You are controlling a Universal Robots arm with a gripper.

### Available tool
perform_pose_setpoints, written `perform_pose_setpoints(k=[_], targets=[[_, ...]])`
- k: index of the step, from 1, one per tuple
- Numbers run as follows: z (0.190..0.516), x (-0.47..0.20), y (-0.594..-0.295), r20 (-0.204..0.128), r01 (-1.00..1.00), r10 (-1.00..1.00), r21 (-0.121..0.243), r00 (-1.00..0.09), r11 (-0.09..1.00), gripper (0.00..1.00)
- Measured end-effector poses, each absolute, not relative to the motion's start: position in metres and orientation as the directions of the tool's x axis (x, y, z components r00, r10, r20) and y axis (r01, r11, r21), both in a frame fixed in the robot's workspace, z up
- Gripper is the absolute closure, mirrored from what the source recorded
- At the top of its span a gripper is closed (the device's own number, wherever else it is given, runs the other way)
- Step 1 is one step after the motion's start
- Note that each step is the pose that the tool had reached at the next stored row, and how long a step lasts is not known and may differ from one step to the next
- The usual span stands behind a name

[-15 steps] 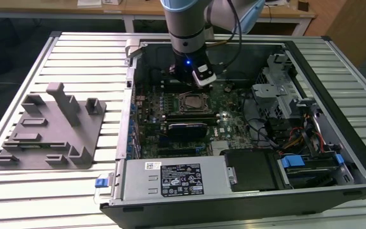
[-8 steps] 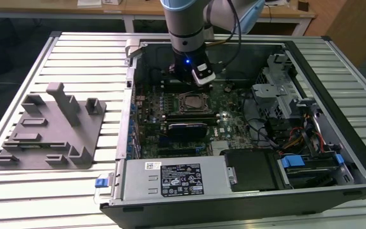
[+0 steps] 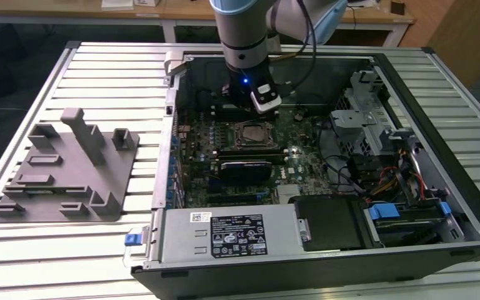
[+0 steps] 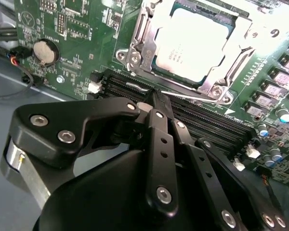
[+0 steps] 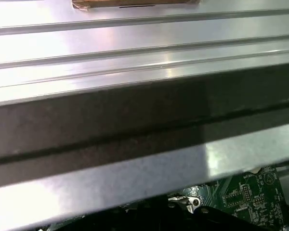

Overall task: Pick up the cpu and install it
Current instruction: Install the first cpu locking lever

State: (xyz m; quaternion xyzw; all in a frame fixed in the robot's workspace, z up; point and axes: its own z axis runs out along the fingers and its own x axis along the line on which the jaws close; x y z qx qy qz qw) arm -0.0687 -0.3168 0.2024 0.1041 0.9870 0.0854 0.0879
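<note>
Upper right in the second wrist view, the cpu (image 4: pixel 195 43) sat in its socket (image 4: pixel 135 57); the gripper (image 4: pixel 156 98) looked closed, empty. Lifting straight up seemed safest.

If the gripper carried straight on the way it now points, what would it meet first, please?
Most likely the black memory slots on the green motherboard, just beside the silver square cpu seated in its metal socket frame; depth is hard to judge. The gripper looks shut.
</note>
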Motion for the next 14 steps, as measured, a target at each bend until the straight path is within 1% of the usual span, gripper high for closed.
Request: perform_pose_setpoints(k=[14], targets=[[0.1967, -0.0687, -0.3168, -0.158, 0.294, 0.323, 0.186, -0.933, 0.938, 0.89]])
